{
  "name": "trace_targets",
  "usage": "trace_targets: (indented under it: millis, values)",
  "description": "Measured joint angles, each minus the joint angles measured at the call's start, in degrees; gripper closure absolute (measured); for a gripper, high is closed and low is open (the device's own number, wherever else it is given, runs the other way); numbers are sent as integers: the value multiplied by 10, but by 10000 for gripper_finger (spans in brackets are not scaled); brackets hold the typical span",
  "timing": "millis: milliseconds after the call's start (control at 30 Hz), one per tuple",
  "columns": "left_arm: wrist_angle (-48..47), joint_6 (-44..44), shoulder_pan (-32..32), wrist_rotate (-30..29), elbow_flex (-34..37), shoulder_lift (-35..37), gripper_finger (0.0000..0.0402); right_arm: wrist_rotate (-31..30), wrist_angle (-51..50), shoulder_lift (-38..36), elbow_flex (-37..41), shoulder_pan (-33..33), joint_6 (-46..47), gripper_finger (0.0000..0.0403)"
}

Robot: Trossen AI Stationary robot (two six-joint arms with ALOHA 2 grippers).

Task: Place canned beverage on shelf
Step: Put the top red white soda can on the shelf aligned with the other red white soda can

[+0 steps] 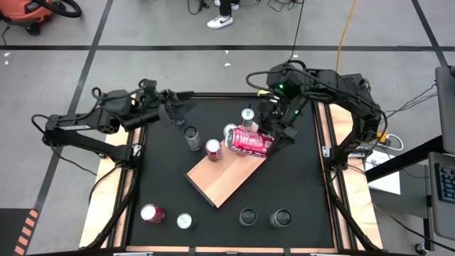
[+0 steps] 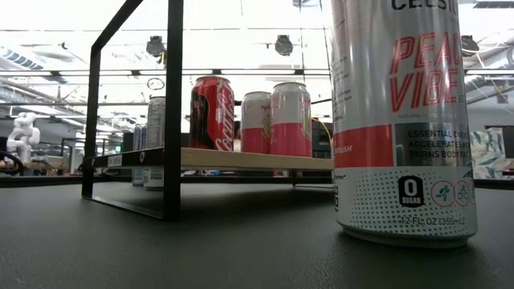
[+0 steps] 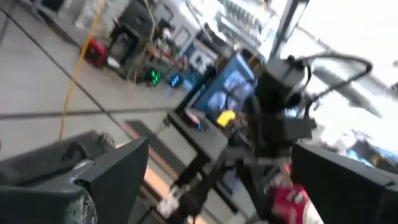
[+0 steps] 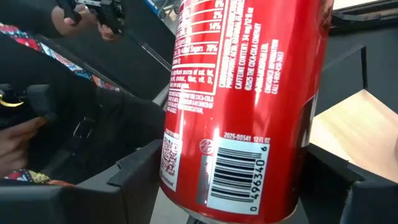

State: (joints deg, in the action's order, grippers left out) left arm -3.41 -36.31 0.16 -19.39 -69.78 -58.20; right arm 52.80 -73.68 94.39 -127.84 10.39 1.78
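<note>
The shelf (image 1: 226, 176) is a light-brown wooden board on black legs at the table's middle; it also shows in the low view (image 2: 241, 159). Two pink cans (image 1: 213, 149) (image 2: 289, 119) stand on its far part. My right gripper (image 1: 269, 141) is shut on a red cola can (image 1: 249, 141) over the shelf's far corner, next to the pink cans. Another red can shows in the low view (image 2: 212, 112). My left gripper (image 1: 175, 107) is open and empty at the table's far left. My right gripper pinches the red can's side wall (image 4: 186, 186), near the barcode end, between its two fingers (image 4: 140, 177). The fingers come from the table's right and lie across the can. The can is tilted far over toward the left. Whether it touches the board, I cannot tell.
A silver can (image 1: 247, 115) and a dark can (image 1: 192, 137) stand on the black tabletop beyond the shelf. A red can (image 1: 151, 213), a silver can (image 1: 186, 221) and two black cans (image 1: 248, 216) stand near the front edge. A tall white can (image 2: 401, 120) is close to the low camera.
</note>
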Motion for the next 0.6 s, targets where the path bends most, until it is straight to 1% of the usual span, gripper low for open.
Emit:
trace_targets:
  millis: [167, 400, 500, 600]
  values:
    - [-39, -8, -7, 13, 0, -14, 4, 0, 1, -1, 34, 0, -20, 126]
    - [-102, -9, -6, 20, 0, -15, 4, 3, 3, 0, 107, 0, -73, 126]
    - [-104, -5, -7, 42, 0, -15, 4, 30, 31, 0, 146, 1, -64, 126]
    - [-105, 24, -16, 68, 0, -22, 4, 59, 70, 0, 176, 1, -40, 126]
